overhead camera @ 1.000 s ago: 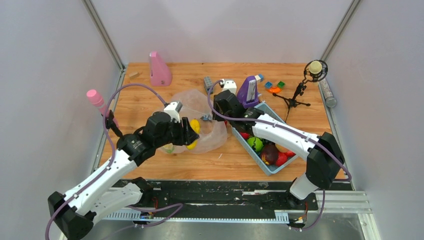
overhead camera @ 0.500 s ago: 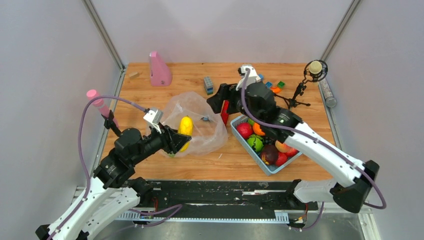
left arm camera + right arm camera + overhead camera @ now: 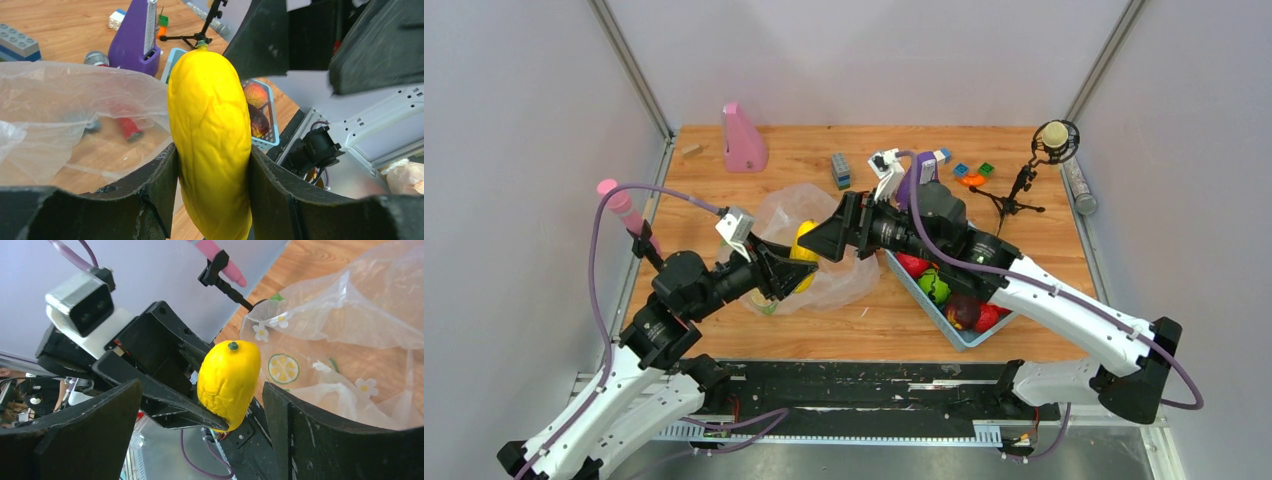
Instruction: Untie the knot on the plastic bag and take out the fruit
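Broadly, the wooden bench (image 3: 794, 150) carries everything. The plastic bag (image 3: 849, 272) lies crumpled and slack near its middle, its flower and lemon-slice prints showing in the right wrist view. Just right of the bag sits the blue tray (image 3: 939, 322), holding red, green and dark round pieces.

Above the bag's near left side, the left tool (image 3: 212, 165) is clenched on the yellow fruit (image 3: 805, 240). One finger presses each side of the fruit's lower half, and the fruit stands upright with its small green stem end on top, lifted off the bench. The right tool (image 3: 202, 390) reaches in from the right with its jaws spread wide. They stand on either side of the fruit, apart from it, and grasp nothing.
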